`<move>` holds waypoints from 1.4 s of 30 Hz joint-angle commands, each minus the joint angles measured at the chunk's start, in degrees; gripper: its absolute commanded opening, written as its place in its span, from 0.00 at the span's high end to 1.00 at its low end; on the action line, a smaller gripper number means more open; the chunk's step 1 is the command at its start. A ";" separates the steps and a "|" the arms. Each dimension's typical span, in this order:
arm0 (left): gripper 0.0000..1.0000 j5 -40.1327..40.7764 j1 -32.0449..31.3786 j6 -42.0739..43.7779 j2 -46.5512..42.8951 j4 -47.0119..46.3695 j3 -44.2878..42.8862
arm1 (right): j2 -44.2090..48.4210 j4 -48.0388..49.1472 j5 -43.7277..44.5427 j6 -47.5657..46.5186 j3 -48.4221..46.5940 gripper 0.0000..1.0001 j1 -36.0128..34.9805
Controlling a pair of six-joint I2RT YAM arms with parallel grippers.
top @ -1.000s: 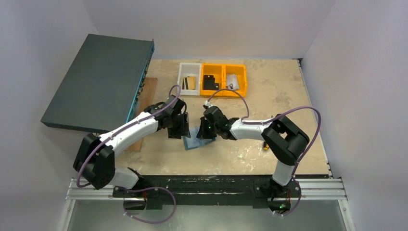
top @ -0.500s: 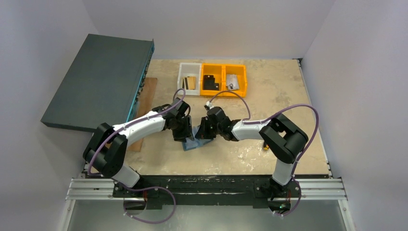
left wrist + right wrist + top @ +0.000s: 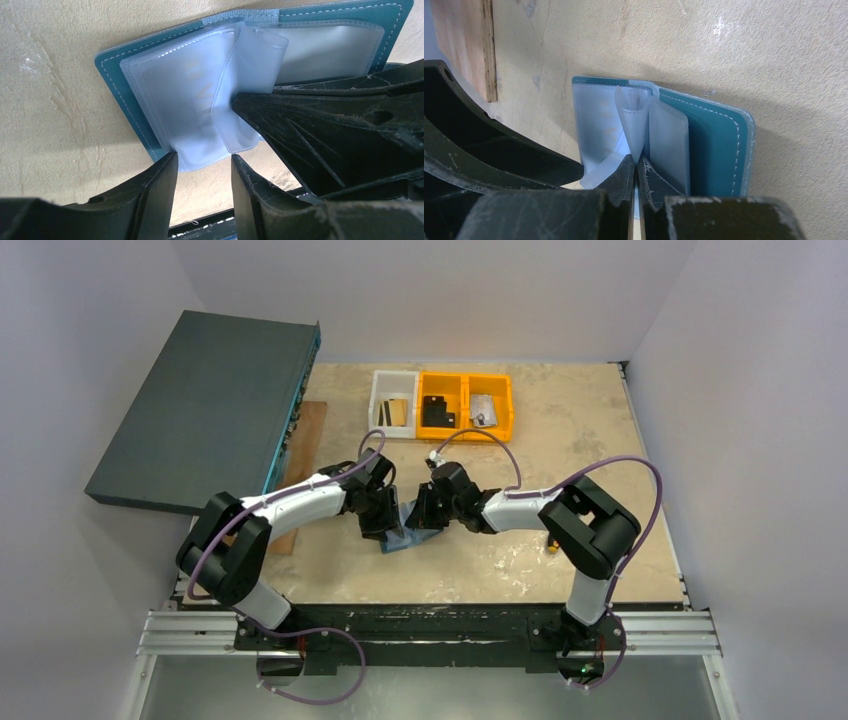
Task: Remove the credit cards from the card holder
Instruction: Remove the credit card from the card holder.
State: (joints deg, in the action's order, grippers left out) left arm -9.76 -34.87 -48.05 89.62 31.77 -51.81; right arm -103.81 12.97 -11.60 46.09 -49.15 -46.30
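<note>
The card holder [image 3: 406, 538] lies open on the table between both grippers. It is teal-blue outside [image 3: 117, 75] with pale translucent plastic sleeves [image 3: 190, 95] inside. My right gripper [image 3: 636, 165] is shut on one plastic sleeve [image 3: 633, 120] and holds it upright, with the teal cover [image 3: 716, 150] to its right. My left gripper [image 3: 202, 160] is open at the near edge of the sleeves, its fingers [image 3: 160, 180] either side of a sleeve corner without closing on it. A gold-tan card [image 3: 397, 412] lies in the white bin and a silvery card [image 3: 484, 407] in the orange bin.
A white bin [image 3: 378, 405] and orange bins [image 3: 466, 426] stand at the back of the table. A large dark teal flat box [image 3: 200, 410] lies at the back left. A wooden strip [image 3: 302, 445] lies beside it, also in the right wrist view [image 3: 461, 45].
My left gripper has moved right and down to the card holder's edge. My right gripper has stayed at the holder.
</note>
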 commanded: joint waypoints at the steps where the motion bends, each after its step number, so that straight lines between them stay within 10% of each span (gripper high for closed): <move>1: 0.57 -1.19 0.28 -1.46 0.92 -2.79 0.73 | -4.30 -6.82 0.70 -1.00 2.68 1.00 -0.89; 19: 1.00 -1.79 0.32 -0.71 2.40 -4.29 -1.07 | -2.71 -7.36 0.14 -1.00 2.26 0.99 -0.87; 30: 1.00 0.59 0.32 1.30 0.37 -2.45 -1.79 | 6.87 -12.60 1.22 -1.43 -3.09 0.60 -0.49; 42: 1.00 0.93 -0.03 3.53 -0.52 -0.82 -3.74 | 9.98 -21.71 12.67 -4.28 -3.93 0.64 -0.04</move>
State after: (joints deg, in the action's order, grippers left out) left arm -9.67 -34.87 -46.35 91.37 30.48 -52.82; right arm -94.87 -4.34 -4.97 44.05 -52.12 -46.54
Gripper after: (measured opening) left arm 0.006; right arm 0.379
